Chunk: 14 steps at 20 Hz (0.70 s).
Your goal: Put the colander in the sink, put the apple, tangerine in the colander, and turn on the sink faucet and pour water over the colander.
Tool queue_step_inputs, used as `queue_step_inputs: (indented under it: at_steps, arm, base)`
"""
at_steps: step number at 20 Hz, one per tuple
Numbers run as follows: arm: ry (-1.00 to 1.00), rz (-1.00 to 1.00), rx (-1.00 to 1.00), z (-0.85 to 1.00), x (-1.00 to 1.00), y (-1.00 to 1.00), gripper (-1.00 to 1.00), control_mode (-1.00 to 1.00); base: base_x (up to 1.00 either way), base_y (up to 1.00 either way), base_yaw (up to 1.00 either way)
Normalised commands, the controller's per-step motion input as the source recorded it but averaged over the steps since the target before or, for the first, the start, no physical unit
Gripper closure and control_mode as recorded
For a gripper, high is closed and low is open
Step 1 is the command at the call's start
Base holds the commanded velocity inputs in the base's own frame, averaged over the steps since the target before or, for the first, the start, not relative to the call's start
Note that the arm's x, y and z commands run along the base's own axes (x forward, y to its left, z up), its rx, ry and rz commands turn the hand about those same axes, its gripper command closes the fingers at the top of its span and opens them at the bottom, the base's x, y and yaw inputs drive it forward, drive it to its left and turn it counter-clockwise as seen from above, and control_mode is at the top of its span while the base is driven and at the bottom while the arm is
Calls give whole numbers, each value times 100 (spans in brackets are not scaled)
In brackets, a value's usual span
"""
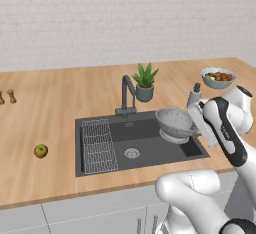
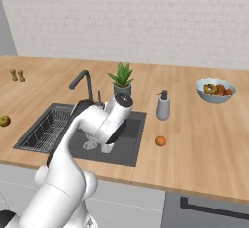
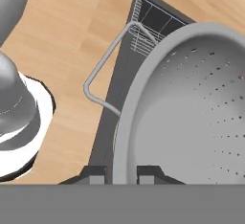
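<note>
The pale perforated colander [image 1: 174, 123] hangs tilted over the right part of the dark sink [image 1: 150, 150]. My gripper [image 1: 191, 122] is shut on its right rim. In the hand view the colander [image 3: 191, 108] bulks large, its rim pinched between my gripper's [image 3: 122, 175] two fingertips [image 3: 149, 174]. The yellow-green apple [image 1: 41, 151] lies on the counter left of the sink. The orange tangerine [image 2: 160, 141] lies on the counter right of the sink. Behind the basin stands the gooseneck faucet [image 1: 127, 95], its spout arched over the sink.
A wire rack [image 1: 98, 145] lies in the sink's left part beside the drain [image 1: 131, 153]. A potted plant [image 1: 145, 83], a soap dispenser [image 1: 194, 95] and a blue-grey fruit bowl [image 1: 218, 77] stand behind and right. Two small shakers [image 1: 6, 97] stand far left.
</note>
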Motion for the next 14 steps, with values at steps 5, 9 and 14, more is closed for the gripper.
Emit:
queue_step_inputs:
  at_steps: [5, 9, 14]
  arm:
    - [10, 18, -4, 0, 42, 36, 100, -100]
    - [12, 22, 0, -3, 52, 8, 100, -100]
    - [8, 21, 0, -15, 43, 1, 100, -100]
  base:
    - [0, 0, 0]
    - [0, 0, 0]
    - [0, 0, 0]
